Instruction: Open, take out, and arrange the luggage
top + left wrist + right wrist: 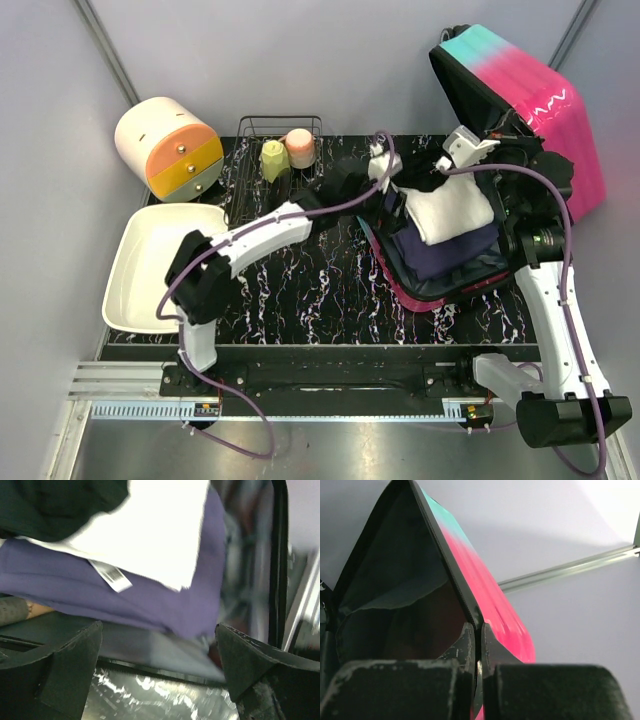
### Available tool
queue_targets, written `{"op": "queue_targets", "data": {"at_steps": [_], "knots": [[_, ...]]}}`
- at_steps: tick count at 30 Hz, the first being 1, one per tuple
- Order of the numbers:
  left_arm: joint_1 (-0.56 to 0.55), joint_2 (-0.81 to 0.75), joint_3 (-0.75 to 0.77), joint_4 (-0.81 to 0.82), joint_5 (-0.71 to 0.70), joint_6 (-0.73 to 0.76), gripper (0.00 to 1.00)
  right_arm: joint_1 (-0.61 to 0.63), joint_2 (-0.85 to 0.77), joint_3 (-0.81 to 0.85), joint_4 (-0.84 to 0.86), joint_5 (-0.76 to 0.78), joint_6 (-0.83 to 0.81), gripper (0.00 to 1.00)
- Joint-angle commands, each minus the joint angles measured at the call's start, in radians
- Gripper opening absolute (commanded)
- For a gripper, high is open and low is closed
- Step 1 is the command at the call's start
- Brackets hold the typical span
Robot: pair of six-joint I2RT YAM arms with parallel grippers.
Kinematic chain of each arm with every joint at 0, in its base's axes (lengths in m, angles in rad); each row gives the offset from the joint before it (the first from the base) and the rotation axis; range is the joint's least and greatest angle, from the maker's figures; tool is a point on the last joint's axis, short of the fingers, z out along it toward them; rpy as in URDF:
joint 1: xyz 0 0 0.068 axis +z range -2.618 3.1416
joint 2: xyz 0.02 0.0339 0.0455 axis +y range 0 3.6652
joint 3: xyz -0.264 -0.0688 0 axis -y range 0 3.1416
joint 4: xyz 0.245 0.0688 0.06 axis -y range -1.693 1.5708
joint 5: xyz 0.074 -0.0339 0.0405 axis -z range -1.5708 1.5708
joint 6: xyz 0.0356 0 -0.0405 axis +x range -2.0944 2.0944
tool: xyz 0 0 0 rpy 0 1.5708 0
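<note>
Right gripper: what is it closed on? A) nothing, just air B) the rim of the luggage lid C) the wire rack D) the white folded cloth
B: in the right wrist view the right gripper has its fingers pinched together on the black-trimmed rim of the raised luggage lid, with the pink shell on one side and the dark lining on the other.

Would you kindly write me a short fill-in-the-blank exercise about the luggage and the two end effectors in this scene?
1. The luggage is ____, not closed.
2. The right end effector is shut on the rim of the luggage's ____.
3. The left end effector, beside the clothes, is ____.
4. A folded ____ cloth lies on the purple garment.

Missing words: open; lid; open; white.
</note>
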Motion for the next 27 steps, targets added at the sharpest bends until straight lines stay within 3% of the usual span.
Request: {"op": "queue_targets", "data": {"at_steps": [1,5,8,15,18,22,27], "knots": [[-0.024,-0.174,-0.118,-0.022,0.401,0.432,0.99,-0.032,-0.003,0.035,0.020,0.138,0.115,0.00],[-0.084,-0.196,-0.158,-0.180,0.523,0.749,0.99,-0.068,0.035,0.093,-0.026,0.184,0.183,0.00],[-0.150,-0.176,-0.151,-0.252,0.499,0.886,0.99,-0.126,0.075,0.128,-0.038,0.184,0.215,0.00],[-0.227,-0.003,-0.022,-0.341,0.490,1.026,0.89,-0.218,0.123,0.193,-0.063,0.163,0.290,0.00],[-0.241,0.064,0.012,-0.354,0.459,1.039,0.80,-0.244,0.141,0.213,-0.063,0.152,0.310,0.00],[-0.221,0.123,0.018,-0.326,0.363,0.974,0.60,-0.278,0.159,0.225,-0.058,0.135,0.333,0.00],[-0.097,0.177,0.049,-0.283,0.295,0.847,0.26,-0.296,0.228,0.262,-0.006,0.138,0.387,0.00]]}}
